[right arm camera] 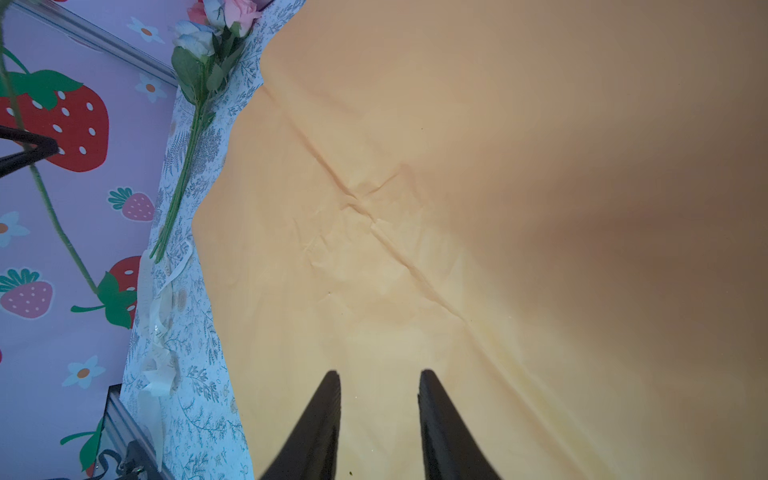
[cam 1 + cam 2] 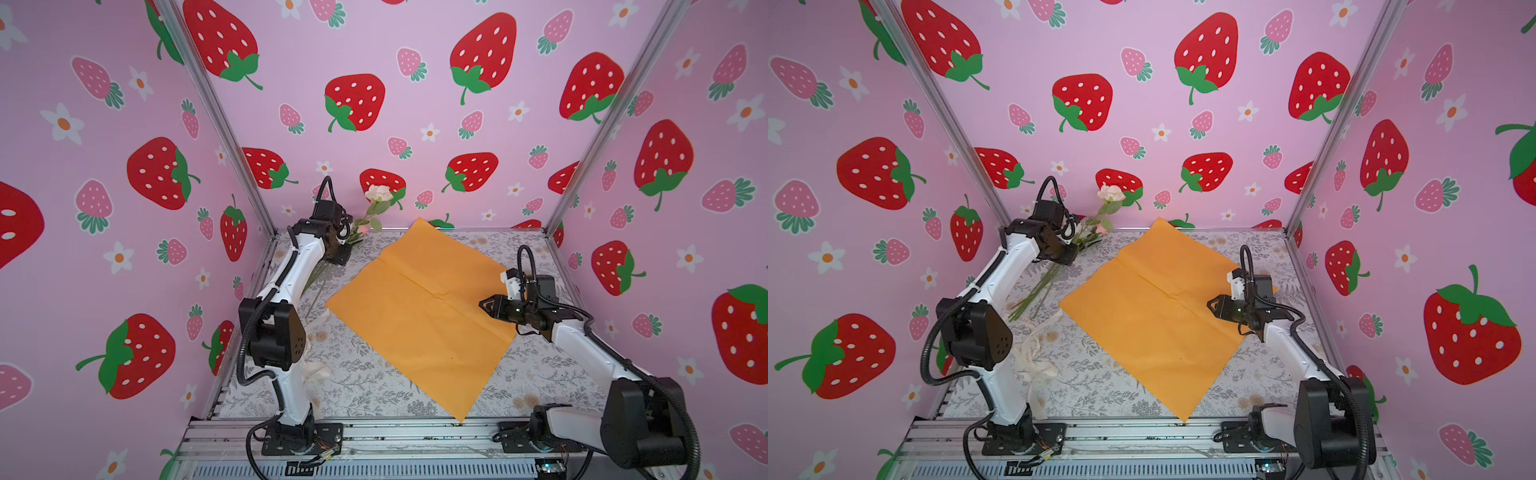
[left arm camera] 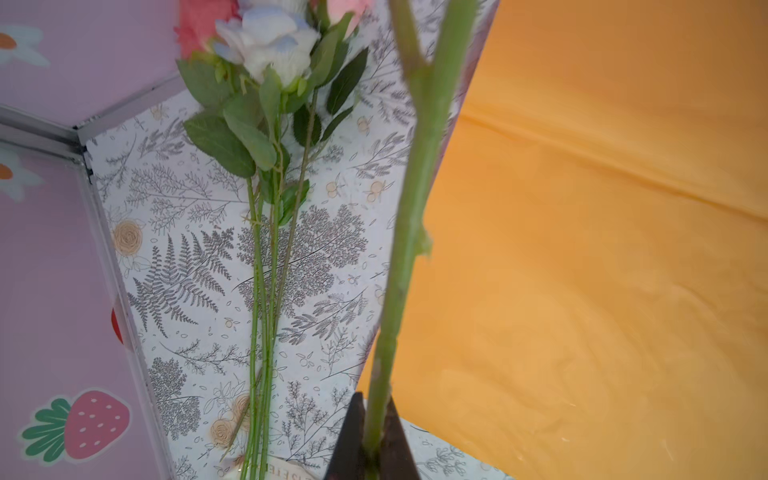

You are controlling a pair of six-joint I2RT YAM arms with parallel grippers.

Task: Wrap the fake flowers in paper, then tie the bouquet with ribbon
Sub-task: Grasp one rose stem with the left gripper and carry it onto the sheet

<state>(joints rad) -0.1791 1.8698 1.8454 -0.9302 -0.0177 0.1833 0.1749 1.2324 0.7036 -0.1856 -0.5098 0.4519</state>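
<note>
The single stem [image 3: 410,232] is blurred up close (its top cut off at the edge).

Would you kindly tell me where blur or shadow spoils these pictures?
Left wrist view: the close green flower stem pinched in the left gripper is out of focus. Right wrist view: a brownish shadow darkens part of the orange paper sheet.

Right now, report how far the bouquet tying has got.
Done: nothing tied yet. In hand: the left gripper is shut on one white rose's stem, lifted off the table. The other roses lie beside the orange wrapping paper; the right gripper hangs open over it. Left: gather the stems, then tie them with the ribbon, lying loose.
</note>
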